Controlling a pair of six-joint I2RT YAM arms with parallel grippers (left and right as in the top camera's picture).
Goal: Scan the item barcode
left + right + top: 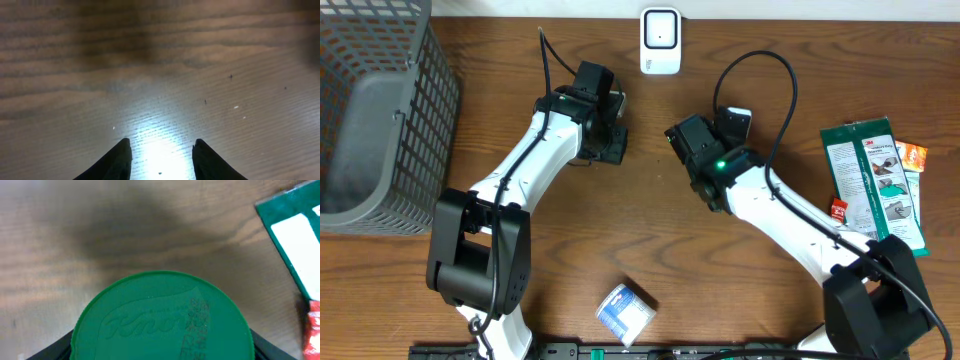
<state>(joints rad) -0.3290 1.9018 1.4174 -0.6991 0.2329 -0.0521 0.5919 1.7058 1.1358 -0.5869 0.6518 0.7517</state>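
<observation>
Keep right gripper (pixel 160 351) clenched on green-lidded jar (pixel 160 312); tilt barcode toward white scanner (pixel 660 41), top centre; left gripper (pixel 161 156) released, empty.

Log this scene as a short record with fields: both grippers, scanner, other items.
left gripper: open, empty, over bare table
right gripper: shut on green-lidded Knorr container
scanner: white, far edge of table
basket: grey, far left
green packet: flat, right side
blue-white pack: near edge
</observation>
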